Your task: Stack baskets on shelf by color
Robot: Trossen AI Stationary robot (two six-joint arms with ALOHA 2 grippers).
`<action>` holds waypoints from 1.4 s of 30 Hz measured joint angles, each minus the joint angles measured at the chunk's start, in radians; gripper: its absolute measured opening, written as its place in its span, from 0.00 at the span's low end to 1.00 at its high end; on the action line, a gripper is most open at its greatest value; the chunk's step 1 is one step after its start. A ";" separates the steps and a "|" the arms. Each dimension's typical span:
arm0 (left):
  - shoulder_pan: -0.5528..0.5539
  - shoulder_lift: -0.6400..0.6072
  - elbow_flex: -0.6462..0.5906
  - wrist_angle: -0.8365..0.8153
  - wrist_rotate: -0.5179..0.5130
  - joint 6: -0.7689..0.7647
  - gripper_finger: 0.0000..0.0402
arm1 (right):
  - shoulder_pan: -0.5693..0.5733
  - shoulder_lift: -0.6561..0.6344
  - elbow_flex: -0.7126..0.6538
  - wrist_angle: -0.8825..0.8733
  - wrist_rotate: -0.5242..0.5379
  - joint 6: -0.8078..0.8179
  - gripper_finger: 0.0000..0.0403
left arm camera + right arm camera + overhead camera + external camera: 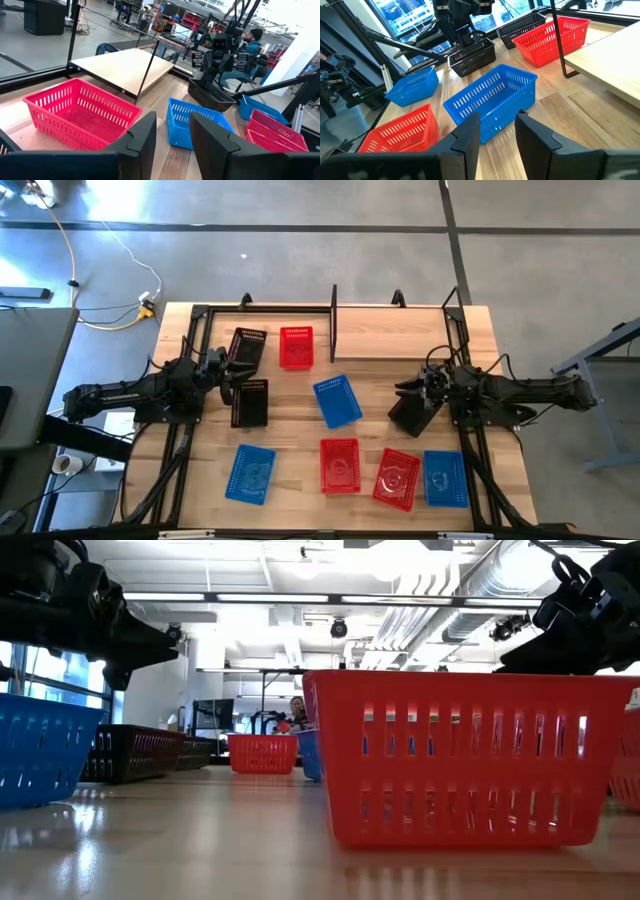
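Red, blue and black baskets lie scattered on the wood table. My left gripper [228, 375] [172, 120] is open and hovers between two black baskets [248, 346] [250, 402], pointing toward a red basket [80, 110] and a blue basket [337, 400]. My right gripper [408, 392] [497, 117] is open too, facing that blue basket [490, 100]. A third black basket [412, 413] [212, 95] sits just beneath and beside it. The shelf [400, 332] [120, 70] stands at the far edge, with nothing on its wood base.
Along the near edge sit a blue basket [250, 473], two red baskets [340, 465] [397, 477] and another blue one [444, 478]. The shelf's thin black upright [334, 320] stands beside the far red basket [296, 347]. A person sits beyond the table [252, 40].
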 joint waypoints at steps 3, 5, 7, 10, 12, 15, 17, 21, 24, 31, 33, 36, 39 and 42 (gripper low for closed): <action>0.000 0.000 0.000 0.000 0.000 0.000 0.27 | 0.000 0.000 0.000 0.000 0.000 0.000 0.27; 0.000 0.000 0.000 0.000 0.000 0.000 0.27 | 0.000 0.000 0.000 0.000 0.000 0.000 0.27; 0.000 0.000 0.000 0.000 0.000 0.000 0.27 | 0.000 0.000 0.000 0.000 0.000 0.001 0.27; 0.000 0.000 0.000 0.000 0.000 0.000 0.27 | 0.000 0.000 0.000 0.000 0.000 0.000 0.27; 0.000 0.000 0.000 0.000 0.000 0.000 0.27 | 0.000 0.000 0.000 0.000 0.000 0.001 0.27; 0.000 0.000 0.000 0.000 0.000 0.000 0.27 | 0.000 0.000 0.000 0.000 0.000 0.000 0.27; 0.000 0.000 0.000 0.000 0.000 0.000 0.27 | 0.000 0.000 0.000 0.000 0.000 0.001 0.27; 0.000 0.000 0.000 0.000 0.000 0.000 0.27 | 0.000 0.000 0.000 0.000 0.000 0.001 0.27; 0.000 0.000 0.000 0.000 0.000 0.000 0.27 | 0.000 0.000 0.000 0.000 0.000 0.001 0.27; 0.000 0.000 0.000 0.000 0.000 0.000 0.27 | 0.000 0.000 0.000 0.000 0.000 0.000 0.27; 0.000 0.000 0.000 0.000 -0.003 0.000 0.27 | 0.000 0.000 0.000 0.000 0.000 0.001 0.27; 0.000 0.000 0.000 0.000 -0.023 0.000 0.27 | 0.000 0.000 0.000 0.000 0.000 0.000 0.27; 0.000 0.000 0.000 0.002 -0.024 -0.027 0.27 | 0.000 0.000 0.000 0.000 0.000 0.000 0.27; 0.000 0.000 0.000 0.003 -0.035 -0.097 0.27 | 0.000 0.000 0.000 0.000 0.000 0.001 0.27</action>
